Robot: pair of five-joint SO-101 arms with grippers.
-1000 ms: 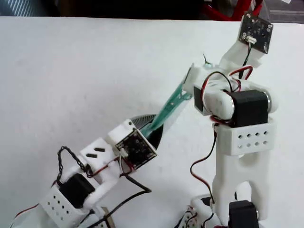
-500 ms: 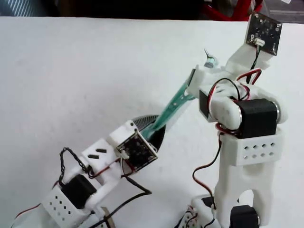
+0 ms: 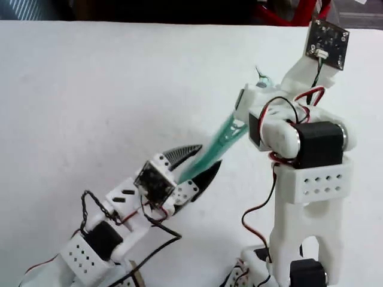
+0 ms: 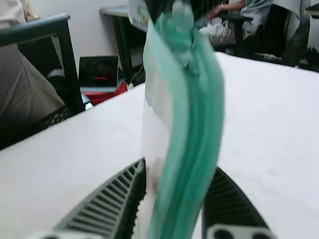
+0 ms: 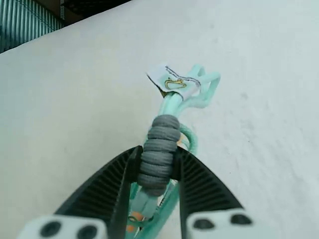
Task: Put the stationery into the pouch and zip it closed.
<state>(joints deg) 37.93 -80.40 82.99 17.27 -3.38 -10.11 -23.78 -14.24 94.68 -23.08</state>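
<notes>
1. White desk (image 3: 90, 89) lies under two arms; the mint pouch (image 3: 218, 140) is lifted above it, stretched between them.
2. Left tool (image 4: 179, 172) is clamped on the pouch's near end.
3. Right tool (image 5: 158, 152) is clamped on a grey ribbed pull (image 5: 160, 129) at the far end.
4. Zipping seems the step in hand; whether stationery is inside, I cannot tell.
5. Next, the left tool should hold firm while the right draws the pull straight along the zip.

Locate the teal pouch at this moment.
In the high view, the pouch hangs over the table, right of centre, between the left gripper and the right gripper.
</notes>
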